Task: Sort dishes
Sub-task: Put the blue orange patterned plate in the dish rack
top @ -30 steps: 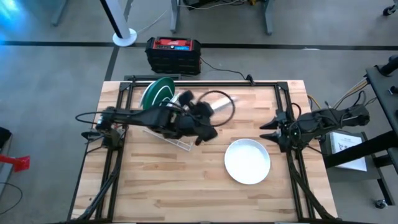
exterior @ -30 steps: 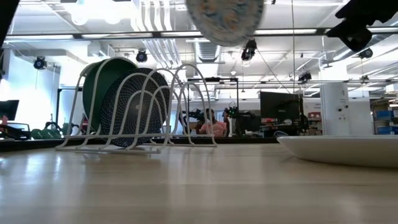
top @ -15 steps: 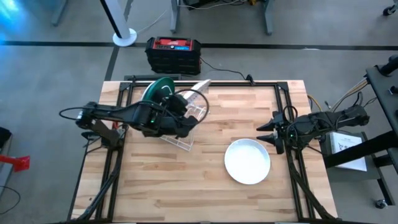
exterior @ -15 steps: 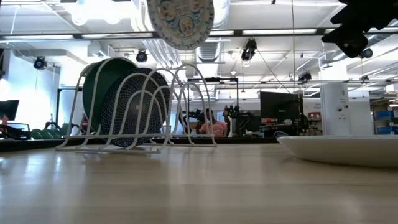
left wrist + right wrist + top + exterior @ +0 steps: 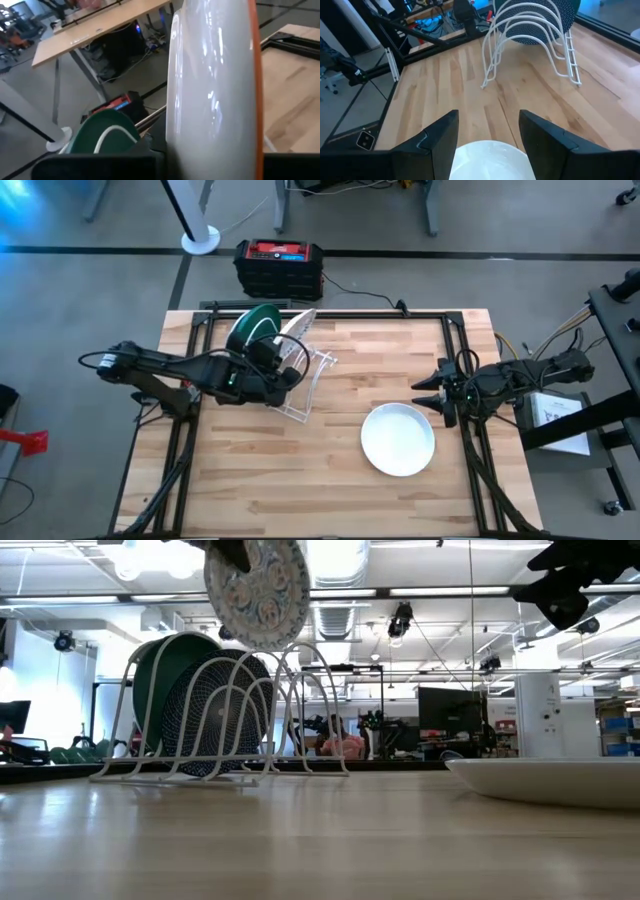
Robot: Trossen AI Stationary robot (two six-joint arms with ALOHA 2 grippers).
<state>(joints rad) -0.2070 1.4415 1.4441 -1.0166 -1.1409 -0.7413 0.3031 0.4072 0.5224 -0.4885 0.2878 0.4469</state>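
Here, the floral plate (image 5: pixel 257 590) is held on edge by the left gripper (image 5: pixel 268 367), whose fingers are closed tight on its rim, and it is carried in the air just above the white wire rack (image 5: pixel 225 720). In the low view the plate is seen tilted, its lower edge near the tops of the rack's wire loops; whether it touches them cannot be told. In the left wrist view the plate's pale back (image 5: pixel 210 90) fills the space directly ahead of the gripper. Beneath the gripper, two plates stand upright in the rack's slots: a green plate (image 5: pixel 165 670) in the slot farther from the gripper, and a dark teal-blue plate (image 5: pixel 215 710) in the next slot. The right gripper (image 5: pixel 432 392) is held at the right side of the table (image 5: pixel 330 470), its fingers (image 5: pixel 437 137) about half open with nothing between them. Just beside it and slightly below, a plain white plate (image 5: pixel 398 439) lies flat on the wood, well apart from the rack.
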